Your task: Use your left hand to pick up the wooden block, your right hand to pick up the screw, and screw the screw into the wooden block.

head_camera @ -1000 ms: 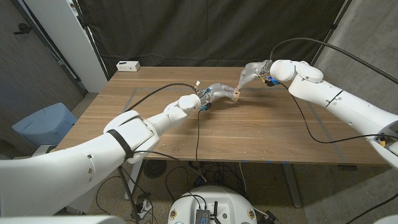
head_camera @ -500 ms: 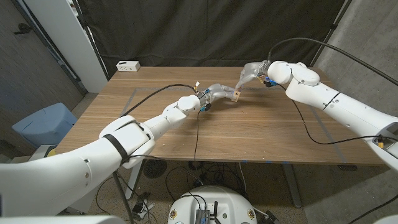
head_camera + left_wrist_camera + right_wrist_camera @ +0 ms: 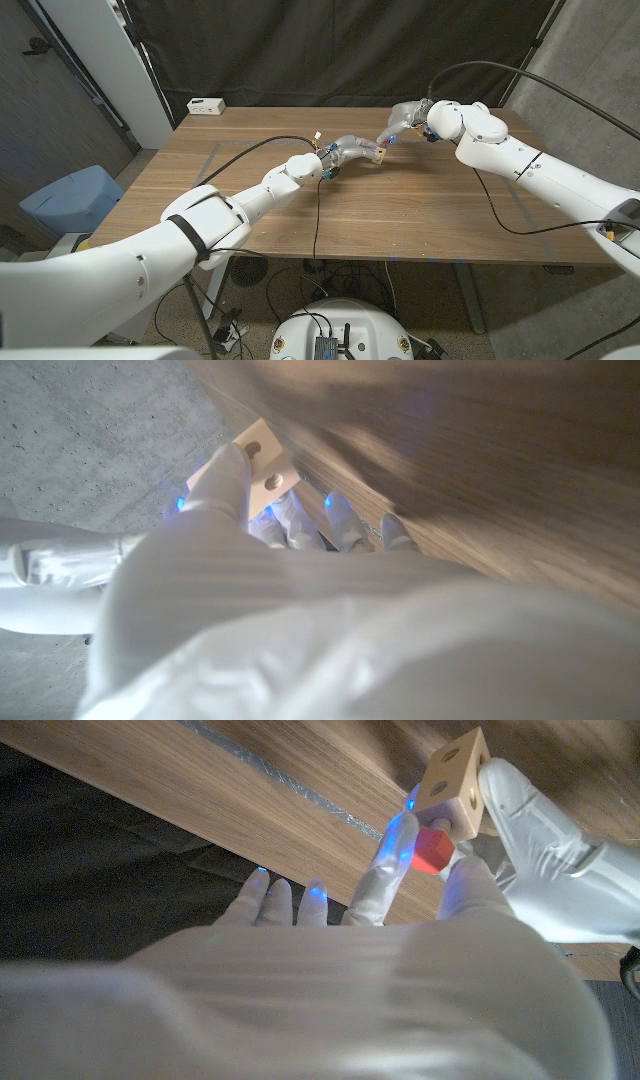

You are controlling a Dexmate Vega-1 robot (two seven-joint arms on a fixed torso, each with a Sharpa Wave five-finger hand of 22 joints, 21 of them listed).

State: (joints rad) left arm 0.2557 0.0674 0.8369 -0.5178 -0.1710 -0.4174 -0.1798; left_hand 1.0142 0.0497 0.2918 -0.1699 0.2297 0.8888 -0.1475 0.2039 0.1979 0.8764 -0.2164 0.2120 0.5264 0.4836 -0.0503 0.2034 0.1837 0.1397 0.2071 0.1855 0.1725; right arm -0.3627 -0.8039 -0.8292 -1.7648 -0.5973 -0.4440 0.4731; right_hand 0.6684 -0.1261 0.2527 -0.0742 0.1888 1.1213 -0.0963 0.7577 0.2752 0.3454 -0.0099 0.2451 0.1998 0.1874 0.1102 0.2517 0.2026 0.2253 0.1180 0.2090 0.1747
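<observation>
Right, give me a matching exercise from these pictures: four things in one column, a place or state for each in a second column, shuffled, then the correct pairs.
Things:
1. wooden block
2. screw
3. white box
4. black cable

Places or states:
A. at the table's far left corner
B. pinched by the right hand, its red head showing
C. held above the table by the left hand
D. trails across the tabletop and over the near edge

Pairs: 1-C, 2-B, 3-A, 4-D
</observation>
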